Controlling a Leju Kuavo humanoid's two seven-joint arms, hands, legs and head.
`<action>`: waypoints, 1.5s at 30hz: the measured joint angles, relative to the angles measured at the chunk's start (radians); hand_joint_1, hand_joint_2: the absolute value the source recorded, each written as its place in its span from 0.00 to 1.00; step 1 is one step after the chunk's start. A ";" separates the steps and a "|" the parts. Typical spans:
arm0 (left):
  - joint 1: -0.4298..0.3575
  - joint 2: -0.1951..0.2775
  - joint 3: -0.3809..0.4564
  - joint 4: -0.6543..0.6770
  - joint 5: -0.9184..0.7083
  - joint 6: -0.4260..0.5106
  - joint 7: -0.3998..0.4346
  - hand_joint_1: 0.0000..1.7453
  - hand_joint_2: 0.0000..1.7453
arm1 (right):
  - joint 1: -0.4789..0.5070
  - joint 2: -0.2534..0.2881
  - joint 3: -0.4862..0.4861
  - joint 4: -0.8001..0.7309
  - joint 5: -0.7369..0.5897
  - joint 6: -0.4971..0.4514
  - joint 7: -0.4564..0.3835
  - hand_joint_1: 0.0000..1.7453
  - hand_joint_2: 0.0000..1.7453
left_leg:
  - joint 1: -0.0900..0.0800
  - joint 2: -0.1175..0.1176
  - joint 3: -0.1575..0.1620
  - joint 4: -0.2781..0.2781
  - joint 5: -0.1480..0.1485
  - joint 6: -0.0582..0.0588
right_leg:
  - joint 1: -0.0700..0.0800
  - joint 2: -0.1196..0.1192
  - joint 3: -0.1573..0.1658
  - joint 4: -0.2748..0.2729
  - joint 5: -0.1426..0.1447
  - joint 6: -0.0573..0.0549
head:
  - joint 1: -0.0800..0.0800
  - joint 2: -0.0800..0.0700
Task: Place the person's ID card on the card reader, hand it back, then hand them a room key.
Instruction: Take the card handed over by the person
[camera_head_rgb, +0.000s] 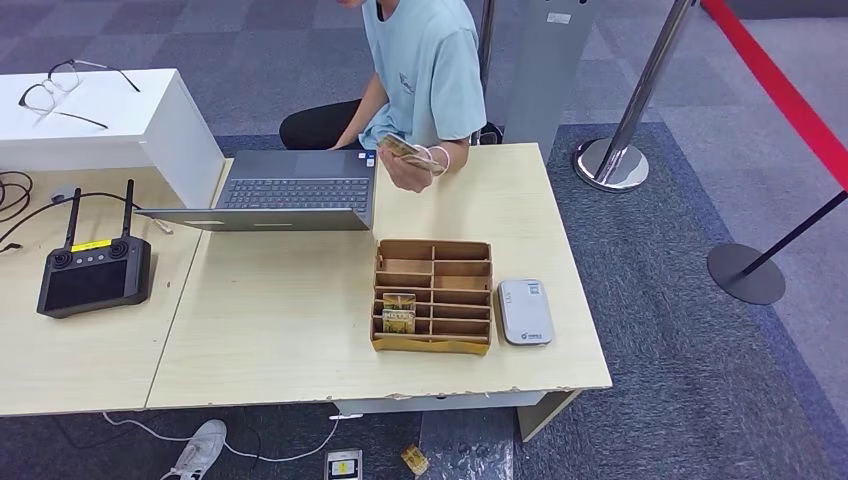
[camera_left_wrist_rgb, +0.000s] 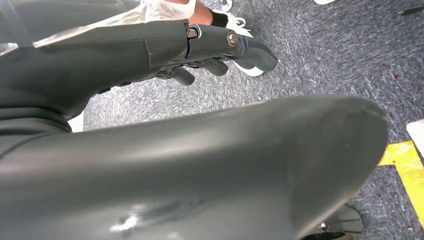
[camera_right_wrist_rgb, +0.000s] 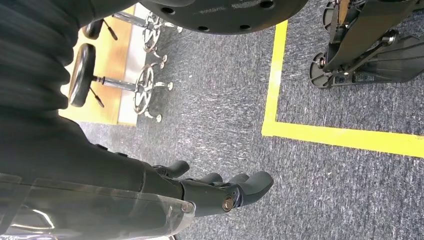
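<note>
ID card (camera_head_rgb: 398, 147) in person's hand (camera_head_rgb: 410, 165) above desk's (camera_head_rgb: 280, 330) far edge, beside laptop (camera_head_rgb: 290, 190); card partly hidden by fingers, long axis hard to judge. Card reader (camera_head_rgb: 525, 311) flat near right edge, long axis toward near edge, just beside divided box (camera_head_rgb: 433, 296). Room key (camera_head_rgb: 399, 313) upright in near-left compartment, print unreadable. Left hand (camera_left_wrist_rgb: 215, 52), right hand (camera_right_wrist_rgb: 220, 189) hang over carpet, fingers loosely curled, holding nothing.

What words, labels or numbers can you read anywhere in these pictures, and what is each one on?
None can be read.
Yellow label on the black controller: too small.
Print on the card in the cardboard organizer: blurred.
Marking on the white card reader: too small.
Tag on the grey stand behind the person: blurred.
Laptop keys: too small.
</note>
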 joint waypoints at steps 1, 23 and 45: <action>0.000 0.000 0.000 0.000 0.000 0.000 -0.001 0.00 0.00 | 0.000 -0.001 0.000 0.000 -0.005 -0.010 -0.002 0.00 1.00 | 0.000 0.000 0.000 0.000 0.000 0.000 | 0.000 0.000 0.000 0.000 0.000 0.000 | 0.000 0.000; 0.007 0.015 0.023 0.008 0.048 0.041 -0.020 0.00 1.00 | -0.085 -0.493 -0.194 0.158 0.035 -0.284 -0.356 0.00 1.00 | -0.006 0.000 -0.001 0.001 -0.002 0.004 | -0.006 0.000 -0.001 0.000 0.000 0.004 | 0.000 0.000; 0.008 0.005 0.033 0.008 0.055 0.037 -0.022 0.00 1.00 | -0.068 -0.628 -0.288 0.199 -0.076 -0.283 -0.564 0.00 1.00 | -0.006 -0.001 0.000 0.000 -0.002 0.004 | -0.006 0.000 -0.002 0.000 -0.001 0.005 | 0.000 0.000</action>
